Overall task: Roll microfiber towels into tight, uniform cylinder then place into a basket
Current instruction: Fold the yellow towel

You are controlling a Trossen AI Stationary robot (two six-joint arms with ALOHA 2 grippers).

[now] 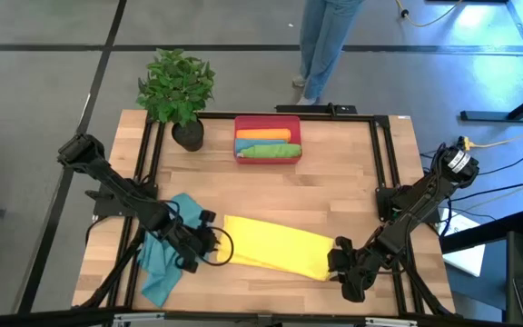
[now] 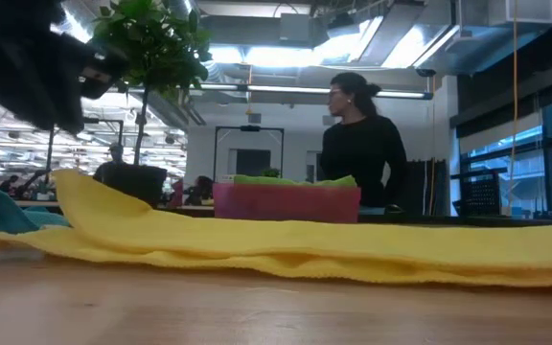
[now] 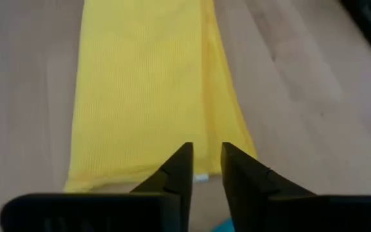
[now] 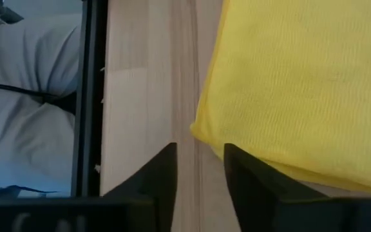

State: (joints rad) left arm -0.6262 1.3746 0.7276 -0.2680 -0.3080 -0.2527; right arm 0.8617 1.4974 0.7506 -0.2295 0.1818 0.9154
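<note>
Yellow microfiber towel (image 1: 275, 247) folded into a long band across the near part of the wooden table (image 1: 334, 195), stretched flat between the two pincers, probably to give a straight strip for rolling. Left gripper (image 3: 205, 169) poised just off one short end, fingers parted by a narrow gap, holding nothing; hem of the towel directly ahead of the tips. Right gripper (image 4: 198, 169) at the opposite end, likewise slightly apart and empty, towel corner just ahead and to one side of the tips. Crumpled teal-blue towel (image 1: 163, 250) heaped beside the left pincer, apparently waiting its turn. Red-pink basket (image 1: 267, 159) well beyond both pincers at the far edge, already carrying an orange roll (image 1: 263, 135) and a green roll (image 1: 269, 151), next to a potted plant (image 1: 178, 89). Rolling of the yellow one seemingly not yet begun.
</note>
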